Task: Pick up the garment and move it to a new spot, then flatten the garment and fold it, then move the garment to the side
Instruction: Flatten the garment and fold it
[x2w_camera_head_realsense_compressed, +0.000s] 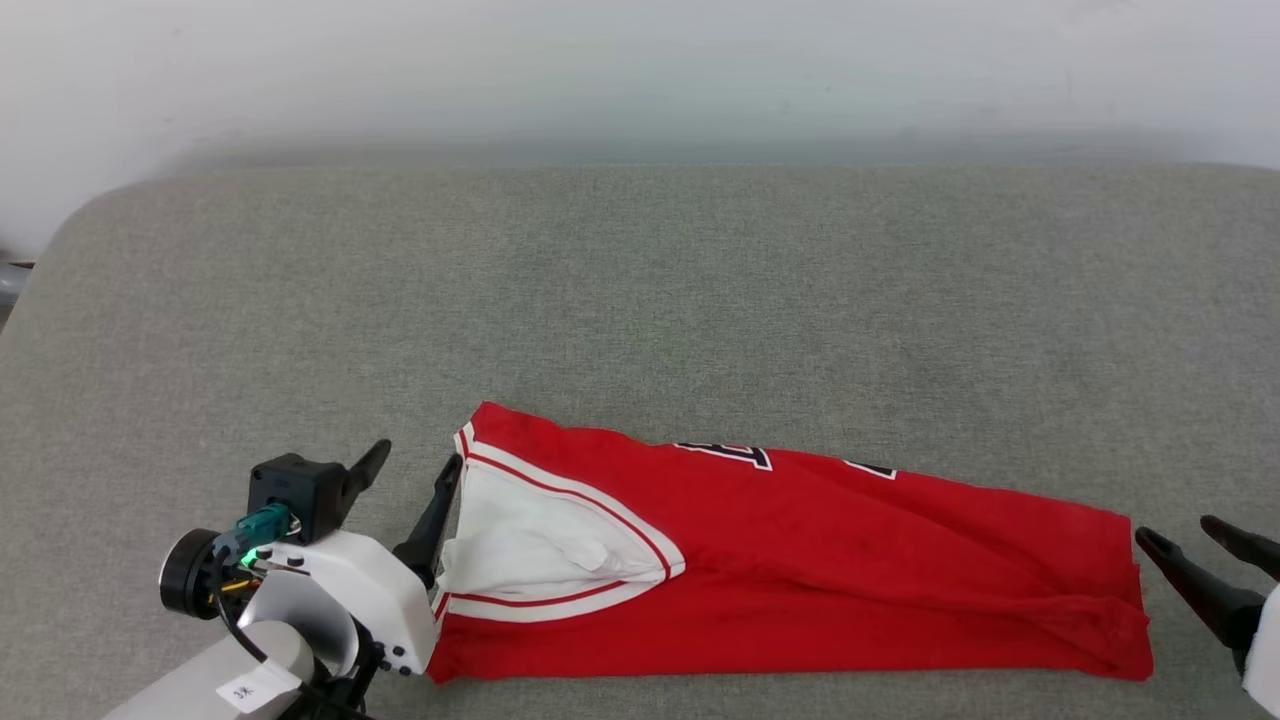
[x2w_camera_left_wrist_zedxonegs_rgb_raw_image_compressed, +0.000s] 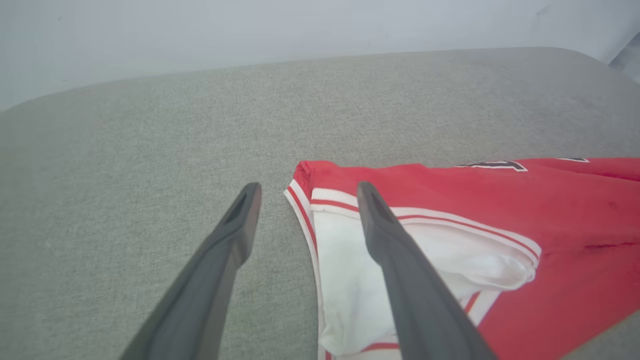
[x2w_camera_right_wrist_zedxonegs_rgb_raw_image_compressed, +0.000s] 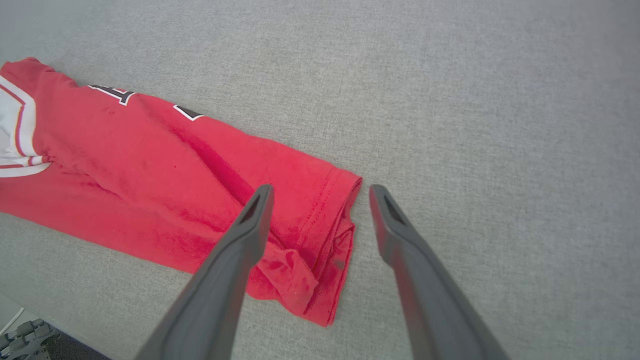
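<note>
Garment (x2w_camera_head_realsense_compressed: 800, 560) folded lengthwise; black lettering (x2w_camera_head_realsense_compressed: 725, 455) half hidden, possibly numerals; left fingers (x2w_camera_head_realsense_compressed: 435, 515) and right fingers (x2w_camera_head_realsense_compressed: 1180, 575) released

Garment (x2w_camera_head_realsense_compressed: 800, 580) red, part white w/ red stripes; surface (x2w_camera_head_realsense_compressed: 640, 300) grey

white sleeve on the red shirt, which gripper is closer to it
Left. The left gripper sits right at the white sleeve; the right gripper is off the hem at the opposite end of the shirt.
</note>
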